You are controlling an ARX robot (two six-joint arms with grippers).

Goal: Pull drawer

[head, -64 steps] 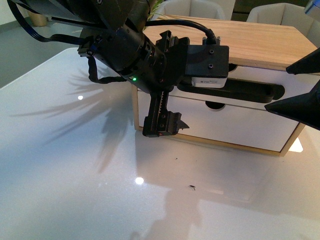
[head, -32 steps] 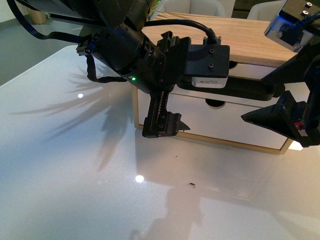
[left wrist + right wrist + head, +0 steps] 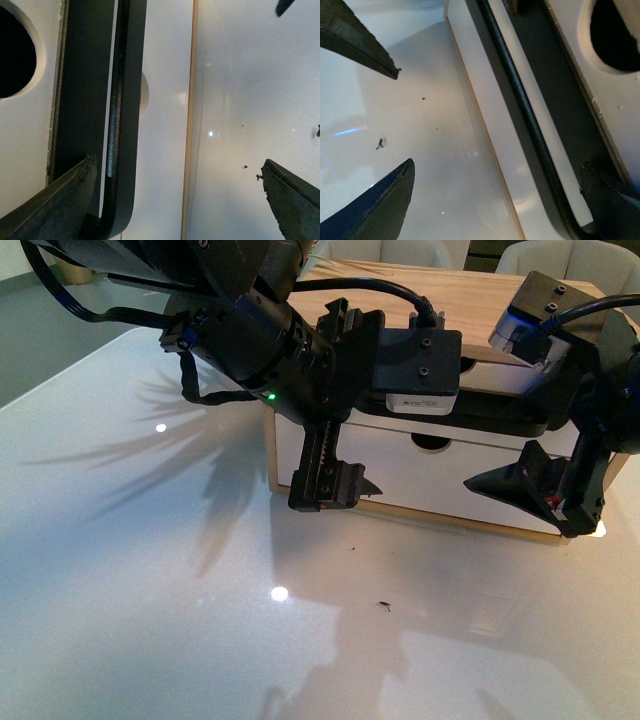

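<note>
The drawer (image 3: 478,380) is the upper one in a light wood cabinet (image 3: 450,300), and its white front is mostly hidden behind both arms. Its long black bar handle (image 3: 500,418) runs across the front. My left gripper (image 3: 350,410) is open at the handle's left end. In the left wrist view the handle (image 3: 122,100) lies just inside one finger (image 3: 50,205), and the other finger (image 3: 295,200) is over the table. My right gripper (image 3: 520,455) is open at the handle's right end, where the bar (image 3: 520,100) passes close to one finger (image 3: 610,200).
Below the drawer sits a plain white drawer front (image 3: 470,485) with only a notch (image 3: 430,443). The cabinet stands on a glossy white table (image 3: 150,570) with small dark specks (image 3: 384,605). Pale chairs (image 3: 570,255) stand behind it.
My right arm has come in from the right edge and moved left toward the cabinet, to the handle's right end. The left arm has hardly moved.
</note>
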